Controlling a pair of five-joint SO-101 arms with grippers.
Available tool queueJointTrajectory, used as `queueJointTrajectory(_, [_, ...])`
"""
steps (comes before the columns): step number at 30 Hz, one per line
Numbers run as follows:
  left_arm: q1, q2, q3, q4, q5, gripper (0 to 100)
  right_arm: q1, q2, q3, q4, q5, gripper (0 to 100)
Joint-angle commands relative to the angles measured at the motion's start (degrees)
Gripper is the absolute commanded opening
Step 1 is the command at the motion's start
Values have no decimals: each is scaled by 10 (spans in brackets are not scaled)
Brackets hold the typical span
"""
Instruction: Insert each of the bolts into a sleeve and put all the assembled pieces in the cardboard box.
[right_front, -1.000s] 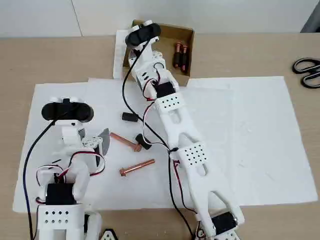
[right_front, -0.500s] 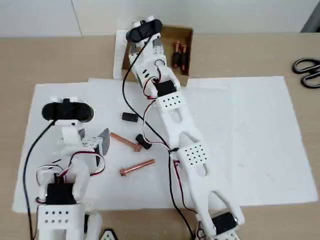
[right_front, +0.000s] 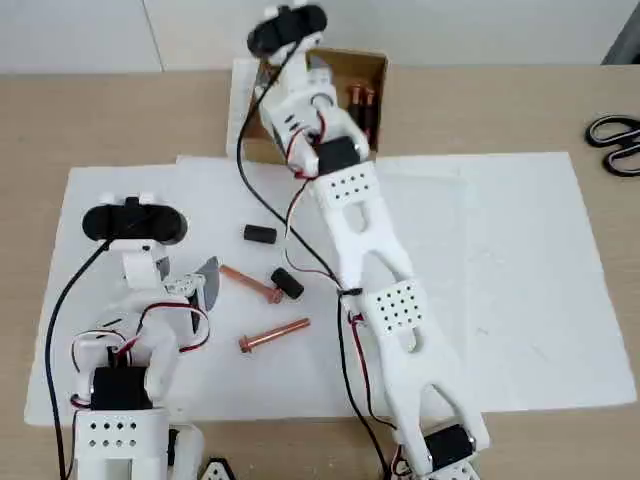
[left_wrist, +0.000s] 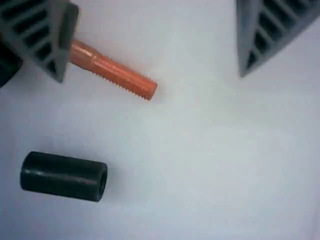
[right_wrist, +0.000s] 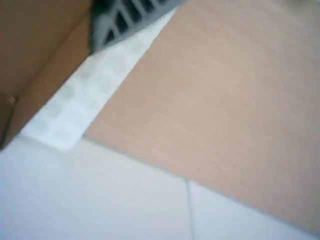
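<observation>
While the high view takes in the whole bench (right_front: 100, 110) and the white paper (right_front: 500, 250) on it, the wrist views sit close. The right arm (right_front: 365, 240) stretches to the cardboard box (right_front: 380, 75), with its gripper (right_front: 285, 65) over the box's left side; I cannot tell whether it is clenched or released. Two assembled pieces (right_front: 360, 105) lie inside the box. The left gripper (left_wrist: 150, 70) hangs released over a bolt (left_wrist: 112, 70) whose thread is plain up close, with a black sleeve (left_wrist: 64, 176) near it. The high view adds a second bolt (right_front: 273, 334) and a second sleeve (right_front: 288, 283).
</observation>
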Motion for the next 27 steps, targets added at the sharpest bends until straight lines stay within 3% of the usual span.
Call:
queueJointTrajectory(1, [-2,-4,-3,2,-2,216,-3,-120,-36,156,8,263])
queueJointTrajectory(12, [-4,-4,-3,2,-1,216,-9,-212,-32,467,8,263])
queueJointTrajectory(20, [-4,-4,-3,9,-1,216,-32,-213,-18,480,6,263])
queueJointTrajectory(27, [-4,-4,-4,23,-1,216,-44,-256,150,484,6,262])
